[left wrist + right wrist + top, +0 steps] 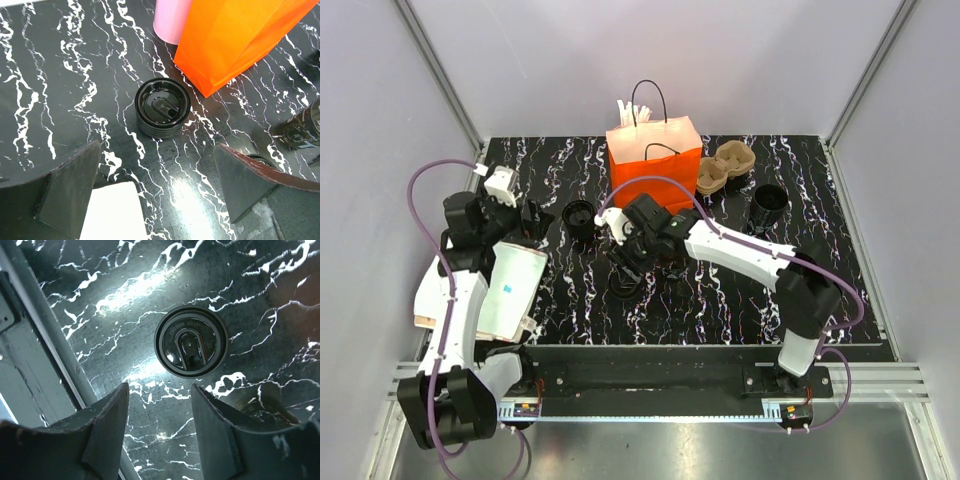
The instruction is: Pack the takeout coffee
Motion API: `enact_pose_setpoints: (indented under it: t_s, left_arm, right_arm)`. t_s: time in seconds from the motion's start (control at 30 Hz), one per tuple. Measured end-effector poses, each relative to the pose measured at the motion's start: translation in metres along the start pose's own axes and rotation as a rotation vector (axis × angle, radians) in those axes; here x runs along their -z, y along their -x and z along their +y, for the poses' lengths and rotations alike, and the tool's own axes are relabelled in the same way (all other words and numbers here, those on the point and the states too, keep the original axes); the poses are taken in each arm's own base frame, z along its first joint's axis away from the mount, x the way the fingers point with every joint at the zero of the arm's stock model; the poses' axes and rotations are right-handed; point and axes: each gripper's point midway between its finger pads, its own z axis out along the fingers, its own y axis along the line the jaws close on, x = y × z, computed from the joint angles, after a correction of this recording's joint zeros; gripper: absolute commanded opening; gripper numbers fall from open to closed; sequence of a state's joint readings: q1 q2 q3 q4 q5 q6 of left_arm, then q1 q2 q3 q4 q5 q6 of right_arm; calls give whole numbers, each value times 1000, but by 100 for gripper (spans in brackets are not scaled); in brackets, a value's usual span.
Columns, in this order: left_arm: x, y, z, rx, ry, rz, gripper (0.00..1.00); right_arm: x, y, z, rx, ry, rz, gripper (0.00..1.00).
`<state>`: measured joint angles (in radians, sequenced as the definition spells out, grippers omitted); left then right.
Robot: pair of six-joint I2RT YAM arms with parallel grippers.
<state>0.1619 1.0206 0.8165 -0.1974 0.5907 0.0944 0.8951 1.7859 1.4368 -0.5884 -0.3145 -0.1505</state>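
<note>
The small round black thing seen from above is a loose cup lid, marked with a sip slot. It lies on the marble table at front centre [625, 285]. My right gripper [160, 387] hovers just above and beside it, open, nothing between the fingers; from the top camera it sits over the lid [626, 262]. My left gripper [157, 150] is wide open over bare table, near a squat black ringed piece [162, 107]. The orange paper bag [655, 160] stands upright at the back centre.
A brown cup carrier [725, 165] lies right of the bag, with a taller black cup stack [768, 205] in front of it. A white paper item [510, 290] leans by the left arm. A pink cup [170, 20] stands beside the bag [235, 40].
</note>
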Motion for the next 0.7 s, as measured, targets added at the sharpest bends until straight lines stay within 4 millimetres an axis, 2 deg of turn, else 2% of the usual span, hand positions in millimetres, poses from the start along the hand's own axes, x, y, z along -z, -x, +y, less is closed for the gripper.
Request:
enact_pose_setpoints:
  t_s: [0.2, 0.33, 0.43, 0.7]
  left_arm:
    - [11, 7, 4, 0, 28, -44, 99]
    - [14, 9, 8, 3, 39, -55, 99]
    - [15, 11, 9, 7, 41, -62, 99]
    - [17, 11, 10, 21, 33, -70, 99]
  right_arm:
    - [-17, -12, -9, -89, -42, 21, 50]
    - [-32, -21, -15, -148, -67, 47, 42]
    - [-42, -28, -21, -189, -97, 67, 40]
    - [-47, -35, -37, -240, -190, 69, 35]
